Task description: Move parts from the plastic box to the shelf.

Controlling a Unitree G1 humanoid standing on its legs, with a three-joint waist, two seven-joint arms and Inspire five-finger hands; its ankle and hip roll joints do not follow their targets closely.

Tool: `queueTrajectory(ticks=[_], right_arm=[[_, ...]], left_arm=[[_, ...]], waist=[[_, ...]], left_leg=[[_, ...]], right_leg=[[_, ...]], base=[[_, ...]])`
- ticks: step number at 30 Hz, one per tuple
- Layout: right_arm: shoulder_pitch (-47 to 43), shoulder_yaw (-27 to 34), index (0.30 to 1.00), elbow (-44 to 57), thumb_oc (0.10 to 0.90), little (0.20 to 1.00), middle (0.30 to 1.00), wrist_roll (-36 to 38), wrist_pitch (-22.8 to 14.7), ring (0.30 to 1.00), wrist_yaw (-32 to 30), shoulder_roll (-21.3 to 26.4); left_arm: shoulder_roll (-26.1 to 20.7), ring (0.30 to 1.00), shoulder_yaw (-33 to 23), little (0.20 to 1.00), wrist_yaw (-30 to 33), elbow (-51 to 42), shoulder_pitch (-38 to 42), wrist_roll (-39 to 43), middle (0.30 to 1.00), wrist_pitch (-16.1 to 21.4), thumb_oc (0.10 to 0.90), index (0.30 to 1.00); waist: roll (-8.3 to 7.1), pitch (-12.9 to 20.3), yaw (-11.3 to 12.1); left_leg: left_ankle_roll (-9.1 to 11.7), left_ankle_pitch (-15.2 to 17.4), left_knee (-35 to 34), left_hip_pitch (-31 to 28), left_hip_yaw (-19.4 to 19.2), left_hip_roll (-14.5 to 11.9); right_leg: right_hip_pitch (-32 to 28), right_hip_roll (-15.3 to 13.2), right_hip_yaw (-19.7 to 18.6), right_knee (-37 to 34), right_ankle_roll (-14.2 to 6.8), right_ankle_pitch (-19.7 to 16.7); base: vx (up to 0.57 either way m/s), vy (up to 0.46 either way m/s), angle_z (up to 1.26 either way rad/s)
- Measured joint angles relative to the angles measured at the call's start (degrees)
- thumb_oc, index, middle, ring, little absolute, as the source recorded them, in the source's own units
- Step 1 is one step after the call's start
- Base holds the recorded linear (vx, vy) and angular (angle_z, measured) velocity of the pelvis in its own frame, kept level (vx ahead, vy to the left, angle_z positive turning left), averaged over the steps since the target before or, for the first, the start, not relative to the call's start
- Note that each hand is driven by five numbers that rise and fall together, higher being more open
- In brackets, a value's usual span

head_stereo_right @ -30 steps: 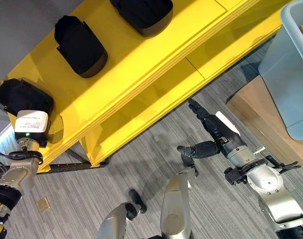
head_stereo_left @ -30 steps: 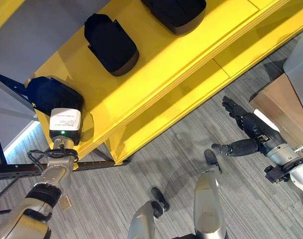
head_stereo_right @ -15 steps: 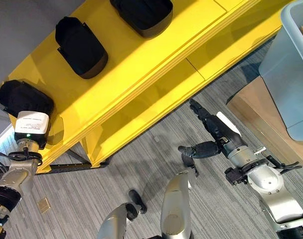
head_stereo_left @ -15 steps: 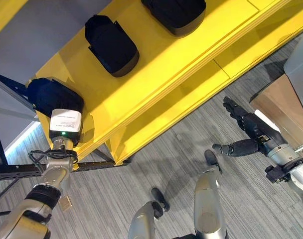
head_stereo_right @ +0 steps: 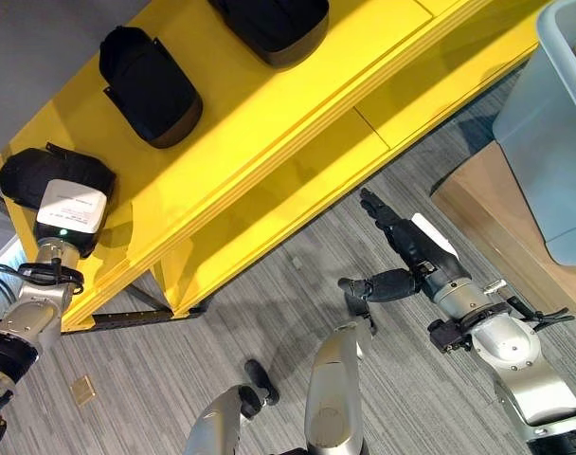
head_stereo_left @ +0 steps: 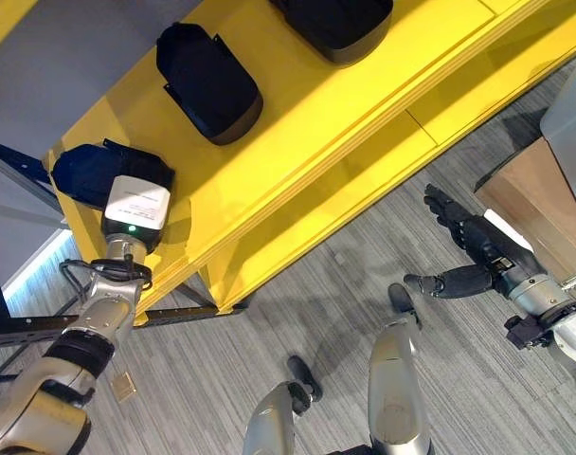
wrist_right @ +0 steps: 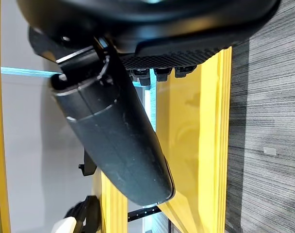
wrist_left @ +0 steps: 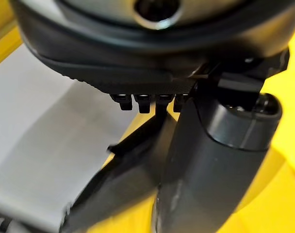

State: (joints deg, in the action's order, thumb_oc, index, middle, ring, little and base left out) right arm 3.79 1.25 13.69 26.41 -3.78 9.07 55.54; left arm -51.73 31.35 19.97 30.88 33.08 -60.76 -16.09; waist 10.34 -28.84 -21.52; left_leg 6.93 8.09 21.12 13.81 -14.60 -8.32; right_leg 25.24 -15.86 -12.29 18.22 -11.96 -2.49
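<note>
Left hand at the shelf's left end

Your left hand (head_stereo_left: 127,185) is resting over a black part (head_stereo_left: 84,173) at centre left, fingers hidden; your right hand (head_stereo_left: 468,256) is hanging with fingers apart, centre right.

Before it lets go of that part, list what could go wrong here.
1. The black part under the left hand lies at the very end of the yellow shelf; a nudge while pulling back might push it off the edge.
2. The right hand hangs open between the shelf's lower board and the plastic box; a quick swing could clip either.
</note>
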Motion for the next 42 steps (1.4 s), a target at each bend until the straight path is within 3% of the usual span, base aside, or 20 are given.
queueTrajectory(ticks=[7, 22, 42], right_arm=[[-0.04, -0.39, 1.000, -0.09, 0.900, 1.000, 1.000, 0.82, -0.31, 1.000, 0.64, 0.20], [0.06, -0.50, 1.000, -0.16, 0.900, 1.000, 1.000, 0.82, -0.80, 1.000, 0.55, 0.51], [0.16, -0.42, 1.000, -0.15, 0.900, 1.000, 1.000, 0.82, -0.81, 1.000, 0.39, 0.56]], left_arm=[[0.00, 1.000, 2.58, 1.000, 1.00, -0.07, 2.27, -0.75, 1.000, 0.82, 0.900, 1.000], [-0.02, 1.000, 2.79, 1.000, 0.67, -1.24, 1.18, -0.22, 1.000, 1.03, 0.900, 1.000], [-1.45, 1.000, -0.30, 1.000, 2.31, -2.01, -7.09, -0.24, 1.000, 1.64, 0.900, 1.000]], waist=[[0.00, 0.00, -0.55], [0.00, 0.00, -0.24], [0.11, 0.07, 0.64]], left_leg=[[-0.03, 0.00, -0.52, -0.88, -0.86, 0.29], [-0.49, -0.16, -0.52, -0.76, -0.86, 0.47], [-0.26, -1.22, -2.73, -2.79, -0.95, 0.65]], right_leg=[[-0.01, -0.01, -0.91, 0.11, 0.01, 0.02], [0.29, -0.11, -1.15, 0.33, 0.18, 0.16], [-0.92, -0.15, -0.95, -0.16, 0.26, -0.06]], base=[[0.01, 0.008, -0.04], [-0.01, -0.001, 0.00], [0.00, 0.000, 0.00]])
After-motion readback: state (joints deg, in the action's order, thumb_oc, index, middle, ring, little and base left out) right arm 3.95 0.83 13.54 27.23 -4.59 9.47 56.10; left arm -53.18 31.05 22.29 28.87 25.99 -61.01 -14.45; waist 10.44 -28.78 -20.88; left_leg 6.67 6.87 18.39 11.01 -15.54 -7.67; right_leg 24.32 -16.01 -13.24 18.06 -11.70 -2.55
